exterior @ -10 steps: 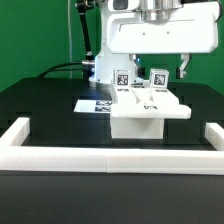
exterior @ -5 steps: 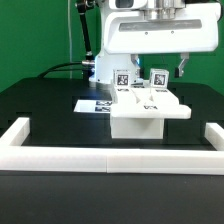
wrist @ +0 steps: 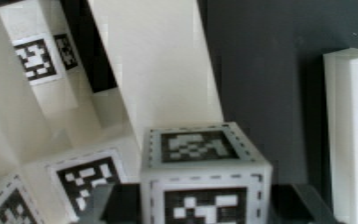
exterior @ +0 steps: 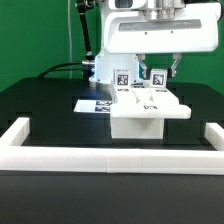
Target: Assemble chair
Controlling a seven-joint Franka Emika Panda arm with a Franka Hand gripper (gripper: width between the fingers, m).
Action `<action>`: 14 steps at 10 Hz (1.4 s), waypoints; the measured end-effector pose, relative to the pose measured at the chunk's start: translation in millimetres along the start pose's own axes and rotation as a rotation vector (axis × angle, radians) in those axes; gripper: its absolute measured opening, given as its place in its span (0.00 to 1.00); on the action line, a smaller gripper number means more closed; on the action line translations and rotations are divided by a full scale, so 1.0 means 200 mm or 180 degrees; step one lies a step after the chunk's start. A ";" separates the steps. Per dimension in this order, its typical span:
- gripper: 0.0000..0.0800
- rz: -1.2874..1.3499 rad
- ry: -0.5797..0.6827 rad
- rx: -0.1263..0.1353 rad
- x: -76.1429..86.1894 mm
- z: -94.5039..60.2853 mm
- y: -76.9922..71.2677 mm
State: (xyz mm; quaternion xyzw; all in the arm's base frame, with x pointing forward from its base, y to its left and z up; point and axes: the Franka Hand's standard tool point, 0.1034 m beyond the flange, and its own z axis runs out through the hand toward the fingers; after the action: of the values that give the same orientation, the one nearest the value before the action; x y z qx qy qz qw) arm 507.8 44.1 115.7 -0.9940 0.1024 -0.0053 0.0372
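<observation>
One matte white blocky plastic chair (exterior: 148, 112) stands on the black worktop (exterior: 45, 110), two tagged posts (exterior: 157, 78) rising; the claw (exterior: 158, 66) is narrowed around one post.

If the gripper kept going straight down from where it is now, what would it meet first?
Probably nothing new: the gripper looks already closed around the tagged upright post of the chair. Pushing further down would press that post into the seat slab. Depth is unclear.

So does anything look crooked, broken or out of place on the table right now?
Nothing stands out. The chair sits upside down on the table, its tagged pieces look square and undamaged, and the rail lies straight along the front.
</observation>
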 end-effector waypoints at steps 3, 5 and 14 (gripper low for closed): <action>0.36 0.0769 -0.0003 0.0008 0.00 0.00 0.00; 0.36 0.1141 -0.0005 0.0011 0.00 0.00 0.00; 0.36 0.3033 -0.0038 0.0055 -0.01 0.01 -0.02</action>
State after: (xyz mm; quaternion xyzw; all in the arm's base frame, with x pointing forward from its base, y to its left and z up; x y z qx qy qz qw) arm 507.3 49.3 114.8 -0.8361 0.5466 0.0173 0.0444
